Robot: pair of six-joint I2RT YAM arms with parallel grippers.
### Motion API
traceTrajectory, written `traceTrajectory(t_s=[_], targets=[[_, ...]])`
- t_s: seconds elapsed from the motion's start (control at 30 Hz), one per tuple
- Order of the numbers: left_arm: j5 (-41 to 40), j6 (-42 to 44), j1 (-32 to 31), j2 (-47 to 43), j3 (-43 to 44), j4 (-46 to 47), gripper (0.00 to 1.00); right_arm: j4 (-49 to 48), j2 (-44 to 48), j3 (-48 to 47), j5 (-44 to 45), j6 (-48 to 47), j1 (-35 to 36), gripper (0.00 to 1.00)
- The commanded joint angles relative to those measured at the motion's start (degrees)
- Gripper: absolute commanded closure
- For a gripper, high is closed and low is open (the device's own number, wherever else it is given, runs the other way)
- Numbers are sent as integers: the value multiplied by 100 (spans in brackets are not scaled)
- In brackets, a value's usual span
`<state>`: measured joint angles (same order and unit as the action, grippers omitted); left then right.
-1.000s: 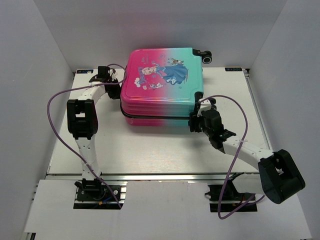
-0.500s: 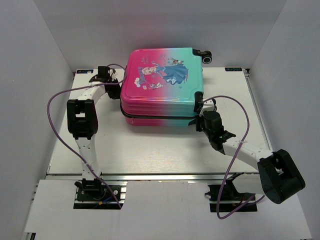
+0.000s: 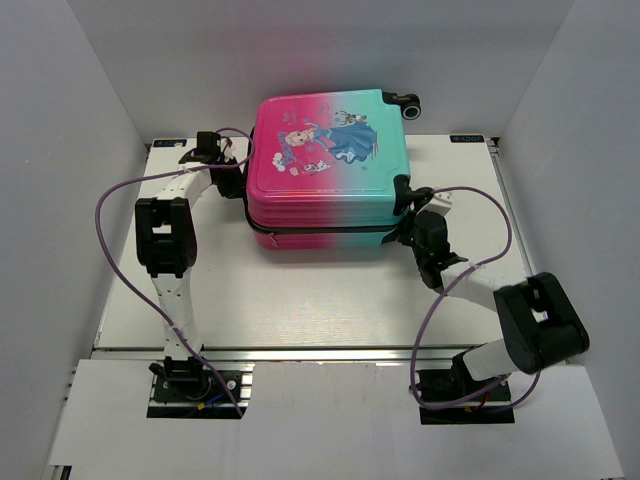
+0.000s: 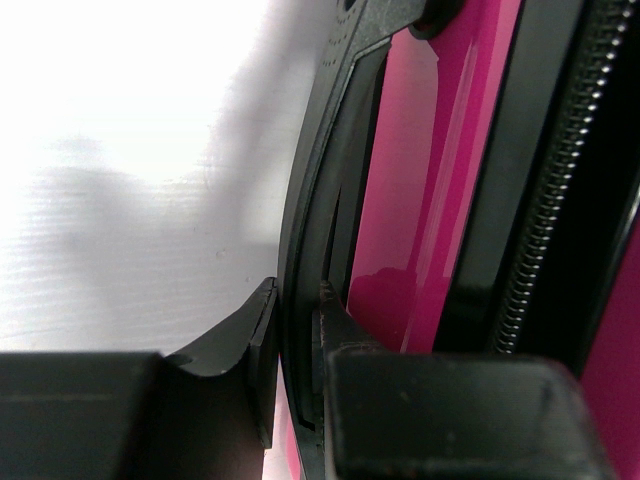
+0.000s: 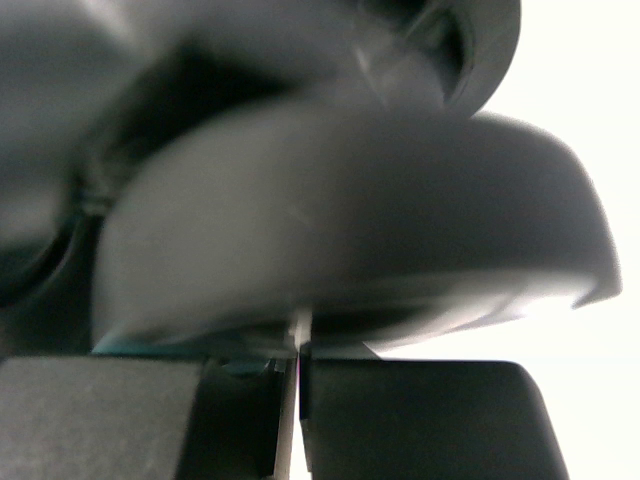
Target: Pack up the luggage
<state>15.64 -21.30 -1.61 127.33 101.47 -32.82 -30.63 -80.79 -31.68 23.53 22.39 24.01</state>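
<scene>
The luggage [image 3: 325, 160], a closed pink-to-teal hard shell with a cartoon print, lies flat at the back middle of the table. At its left side my left gripper [image 3: 235, 172] is shut on a black handle strip [image 4: 320, 200], one finger on each side of it, next to the pink shell [image 4: 420, 200] and the zip [image 4: 560, 180]. My right gripper [image 3: 412, 212] is shut with nothing between its fingers. It sits at the case's front right corner, right under a black wheel [image 5: 350, 220] that fills the blurred right wrist view.
Another black wheel [image 3: 410, 102] sticks out at the case's back right corner. Purple cables [image 3: 105, 200] loop beside both arms. White walls [image 3: 60, 120] enclose the white table [image 3: 300, 290] on three sides.
My right gripper has shut and moved right to the case's front right corner. The luggage has turned slightly and its front right wheel now shows. The left arm has held still.
</scene>
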Motion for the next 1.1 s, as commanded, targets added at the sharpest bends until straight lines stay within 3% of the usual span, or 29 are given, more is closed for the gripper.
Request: traceTrajectory(t_s=[0.0, 0.07, 0.33, 0.67, 0.77, 0.9, 0.97, 1.0, 1.07], targets=[[-879, 240, 275, 644, -136, 20, 100, -1793, -489, -260, 410, -225, -607, 100], [-834, 415, 389, 975, 413, -275, 100, -2462, -1023, -608, -798, -602, -1010, 100], [-773, 504, 512, 1356, 848, -339, 100, -2412, -2289, -1990, -2939, -930, -1583, 100], [-817, 486, 679, 1461, 997, -471, 100, -2185, -3496, -3449, -4277, -595, -2032, 100], [-756, 478, 679, 1461, 1033, -427, 100, -1526, -3251, -3354, -4252, -903, -1918, 100], [-712, 600, 679, 1628, 1278, -453, 100, -831, -2470, -2548, -4452, -947, -1918, 100], [-632, 636, 679, 1725, 1392, -489, 100, -228, -2075, -2291, -4489, -1174, -1900, 89], [-580, 662, 679, 1751, 1445, -489, 100, 46, -1976, -2194, -4393, -1271, -1891, 74], [-606, 741, 679, 1865, 1595, -480, 100, 826, -1888, -2140, -4461, -1560, -1926, 65]])
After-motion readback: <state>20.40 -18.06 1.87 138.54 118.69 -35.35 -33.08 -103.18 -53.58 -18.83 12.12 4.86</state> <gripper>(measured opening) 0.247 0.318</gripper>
